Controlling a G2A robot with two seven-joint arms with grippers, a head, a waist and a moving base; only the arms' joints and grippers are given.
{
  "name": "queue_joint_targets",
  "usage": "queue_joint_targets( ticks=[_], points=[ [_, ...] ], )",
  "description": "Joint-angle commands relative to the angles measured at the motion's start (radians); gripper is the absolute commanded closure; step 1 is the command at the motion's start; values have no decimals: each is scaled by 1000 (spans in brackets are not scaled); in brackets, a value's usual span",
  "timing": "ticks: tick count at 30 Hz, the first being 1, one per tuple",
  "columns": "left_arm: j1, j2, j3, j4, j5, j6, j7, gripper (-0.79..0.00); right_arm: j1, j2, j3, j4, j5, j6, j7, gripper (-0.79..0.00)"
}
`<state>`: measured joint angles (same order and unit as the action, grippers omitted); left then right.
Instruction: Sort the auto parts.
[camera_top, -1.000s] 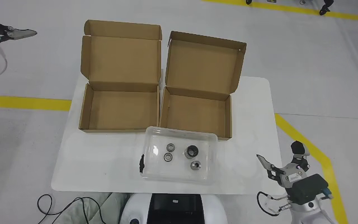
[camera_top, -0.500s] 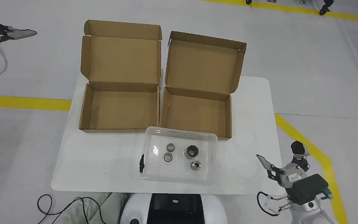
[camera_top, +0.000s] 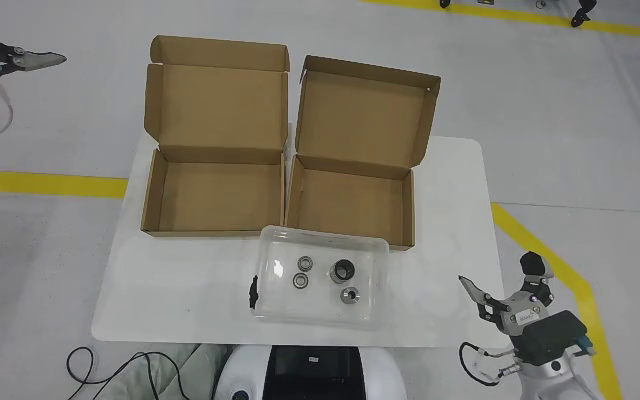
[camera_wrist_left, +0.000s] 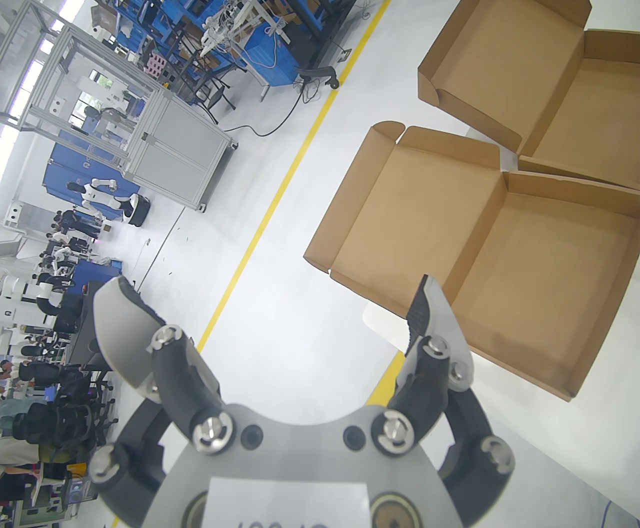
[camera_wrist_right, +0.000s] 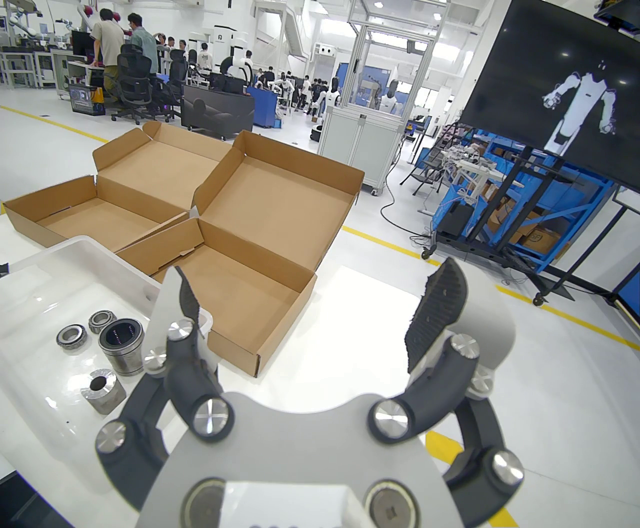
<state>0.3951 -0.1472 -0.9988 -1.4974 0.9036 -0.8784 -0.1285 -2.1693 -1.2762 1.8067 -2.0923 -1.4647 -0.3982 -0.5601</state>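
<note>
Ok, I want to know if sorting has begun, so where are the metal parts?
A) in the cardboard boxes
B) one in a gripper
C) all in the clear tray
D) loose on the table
C: all four metal parts lie in the clear tray, and the cardboard boxes hold nothing.

In the top view the 4 metal parts (camera_top: 343, 269) lying in the clear bin (camera_top: 268, 300) are showing too small to tell their kinds. In the right wrist view the bin is running off the picture's edge, and 1 finger (camera_wrist_right: 167, 305) of the right gripper (camera_wrist_right: 312, 270) is covering the bin's corner nearest the right box (camera_wrist_right: 240, 280). In the left wrist view that box behind the bin is being cut by the edge, and 1 finger (camera_wrist_left: 437, 320) of the left gripper (camera_wrist_left: 270, 282) is hiding part of the wall of the left box (camera_wrist_left: 525, 280).
</note>
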Motion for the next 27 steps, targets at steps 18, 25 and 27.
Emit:
queue_joint_targets(
  ticks=[18,25,27],
  points=[
    [0,0,0,0,0,0,0,-784,0,0,0,0,0,0,0,-784],
    [0,0,0,0,0,0,0,-785,81,7,-61,-19,-92,-39,94,-785],
    [0,0,0,0,0,0,0,-785,98,10,-81,-29,-108,-65,105,-785]
  ],
)
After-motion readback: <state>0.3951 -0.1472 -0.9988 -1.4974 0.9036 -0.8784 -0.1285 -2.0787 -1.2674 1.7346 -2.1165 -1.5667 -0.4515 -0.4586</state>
